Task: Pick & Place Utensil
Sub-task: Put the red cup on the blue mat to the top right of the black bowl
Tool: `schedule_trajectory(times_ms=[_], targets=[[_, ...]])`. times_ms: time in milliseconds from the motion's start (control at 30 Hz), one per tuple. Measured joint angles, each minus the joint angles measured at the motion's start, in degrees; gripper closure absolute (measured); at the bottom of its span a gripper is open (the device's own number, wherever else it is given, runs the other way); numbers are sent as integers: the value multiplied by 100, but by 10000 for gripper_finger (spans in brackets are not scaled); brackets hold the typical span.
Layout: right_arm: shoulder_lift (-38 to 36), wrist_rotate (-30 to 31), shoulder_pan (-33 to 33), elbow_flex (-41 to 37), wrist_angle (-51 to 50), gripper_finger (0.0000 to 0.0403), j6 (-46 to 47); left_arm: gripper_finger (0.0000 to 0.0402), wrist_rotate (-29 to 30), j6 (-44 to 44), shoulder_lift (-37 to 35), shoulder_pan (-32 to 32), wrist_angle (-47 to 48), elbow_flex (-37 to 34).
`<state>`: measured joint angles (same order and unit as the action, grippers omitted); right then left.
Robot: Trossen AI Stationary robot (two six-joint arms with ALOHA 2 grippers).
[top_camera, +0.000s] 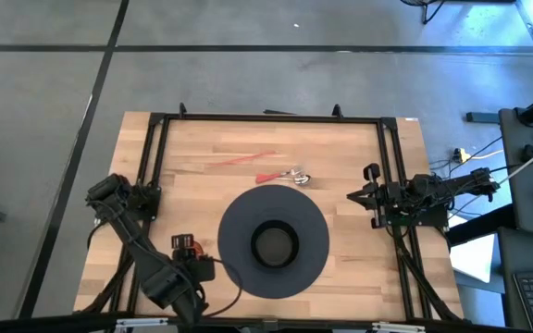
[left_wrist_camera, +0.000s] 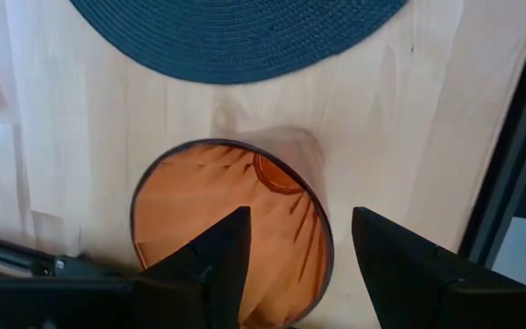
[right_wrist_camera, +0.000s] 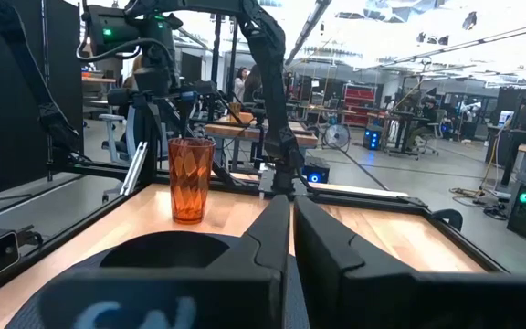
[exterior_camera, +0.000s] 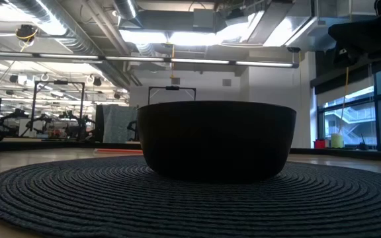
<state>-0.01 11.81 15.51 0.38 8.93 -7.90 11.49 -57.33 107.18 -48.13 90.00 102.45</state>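
The utensil, a spoon [top_camera: 290,176] with a red handle and a shiny bowl, lies flat on the wood just beyond the round dark placemat [top_camera: 239,231]. A dark bowl [top_camera: 274,243] stands in the middle of the mat. My left gripper [left_wrist_camera: 299,219] is open and hovers over an upright orange tumbler [left_wrist_camera: 208,201] near the table's near left side; one finger is above the cup's mouth, the other outside its rim. My right gripper [right_wrist_camera: 292,206] is shut and waits level at the table's right side [top_camera: 352,196], pointing left toward the mat.
A thin red strip [top_camera: 243,159] lies on the wood left of the spoon. A black frame [top_camera: 266,117] runs around the tabletop. The bowl [exterior_camera: 215,139] is in the middle of the low view. The tumbler [right_wrist_camera: 190,178] stands on bare wood to the left of the mat.
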Motion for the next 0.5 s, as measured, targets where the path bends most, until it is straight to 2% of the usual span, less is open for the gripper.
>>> schedule_trajectory(times_ms=[500], targets=[[0,0,-1,2,-26,382,42,217,-390,-330,80,148,6,2]])
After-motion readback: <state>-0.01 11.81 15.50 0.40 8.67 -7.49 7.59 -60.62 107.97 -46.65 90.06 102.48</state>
